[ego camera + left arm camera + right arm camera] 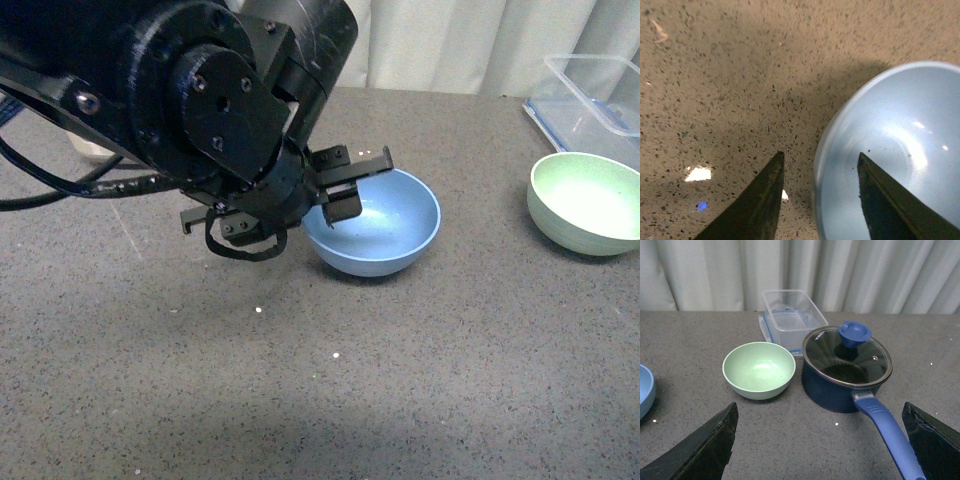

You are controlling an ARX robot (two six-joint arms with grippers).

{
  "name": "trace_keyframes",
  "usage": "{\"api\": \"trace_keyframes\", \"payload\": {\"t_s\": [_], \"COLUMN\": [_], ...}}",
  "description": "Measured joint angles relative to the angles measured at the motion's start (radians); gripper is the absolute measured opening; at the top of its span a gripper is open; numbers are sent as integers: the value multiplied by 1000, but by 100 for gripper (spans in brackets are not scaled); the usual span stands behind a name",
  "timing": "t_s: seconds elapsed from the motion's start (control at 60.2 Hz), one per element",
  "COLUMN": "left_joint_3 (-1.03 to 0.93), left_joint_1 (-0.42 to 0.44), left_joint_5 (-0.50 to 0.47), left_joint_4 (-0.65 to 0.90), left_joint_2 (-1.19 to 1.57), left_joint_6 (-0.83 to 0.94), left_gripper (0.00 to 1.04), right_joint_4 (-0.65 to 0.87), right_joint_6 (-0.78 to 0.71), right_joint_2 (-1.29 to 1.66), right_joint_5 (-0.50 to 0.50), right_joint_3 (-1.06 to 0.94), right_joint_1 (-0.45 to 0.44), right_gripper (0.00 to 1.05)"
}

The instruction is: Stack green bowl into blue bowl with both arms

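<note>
- Bowls, two, front view: our left gripper (360, 188) at the round light-blue plastic bowl (390, 240); round mint-green bowl (588, 205) well right.
- Left wrist: our fingers (762, 202) stand parted, straddling the blue rim.
- Right wrist: our right gripper (820, 410) is spread wide; one dark-blue lidded saucepan (832, 390) and one clear plastic container (792, 315) sit near the green bowl.

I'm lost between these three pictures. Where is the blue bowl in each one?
Front view: blue bowl in the centre, at the left gripper.
Left wrist view: blue bowl close up, its rim between that gripper's fingers.
Right wrist view: blue bowl, a sliver cut by the frame.
Shared landmark: green bowl, in the front and right wrist views.
</note>
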Motion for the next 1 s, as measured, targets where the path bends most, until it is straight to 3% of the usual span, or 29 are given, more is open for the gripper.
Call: {"api": "trace_keyframes", "payload": {"t_s": [0.249,0.315,0.349,0.415,0.498,0.598,0.847,0.996], "left_joint_3": [-159,-232,-263,-372,-541,-683,-928,-1012], "left_joint_1": [78,124,131,147,179,220,323,369], "left_joint_5": [19,27,-26,-134,-128,-96,-1,54], "left_joint_4": [105,137,223,559,917,1140,1142,995], "left_joint_2": [-188,-264,-262,-248,-256,-353,-615,-842], "left_joint_6": [-14,-20,19,167,391,535,616,623], "left_gripper": [85,100,97,86,72,54,4,4], "right_joint_4": [0,0,0,0,0,0,0,0], "right_joint_6": [0,0,0,0,0,0,0,0], "right_joint_2": [0,0,0,0,-1,1,1,0], "right_joint_5": [0,0,0,0,-3,-3,-3,-3], "right_joint_3": [0,0,0,0,0,0,0,0], "right_joint_1": [0,0,0,0,0,-1,-1,-1], "right_gripper": [96,96,96,96,96,96,96,96]}}
